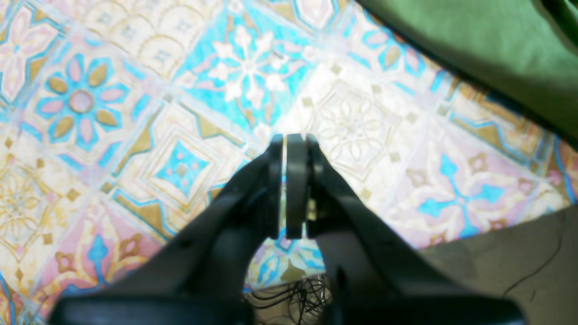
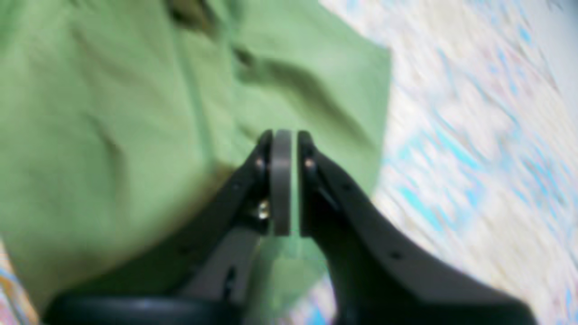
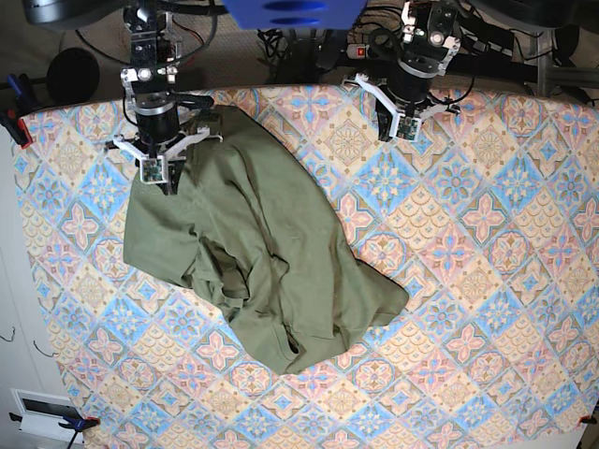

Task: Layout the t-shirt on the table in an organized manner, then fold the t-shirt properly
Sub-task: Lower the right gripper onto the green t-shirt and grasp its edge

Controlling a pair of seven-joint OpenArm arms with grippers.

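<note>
The left hand [image 1: 295, 189] hung pinched together above the patterned table [image 1: 135, 113]; the green t-shirt [image 1: 487, 54] lay under the right hand.

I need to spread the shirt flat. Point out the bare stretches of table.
The patterned tablecloth-covered table is bare across the base view's right half, between the crumpled olive-green cotton t-shirt and the far edge, under the left gripper. A bare strip runs along the bottom. It is crowded upper left, where the right gripper meets the shirt.

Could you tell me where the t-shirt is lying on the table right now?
In the base view the t-shirt lies crumpled on the table's left-centre, under the right gripper.
</note>
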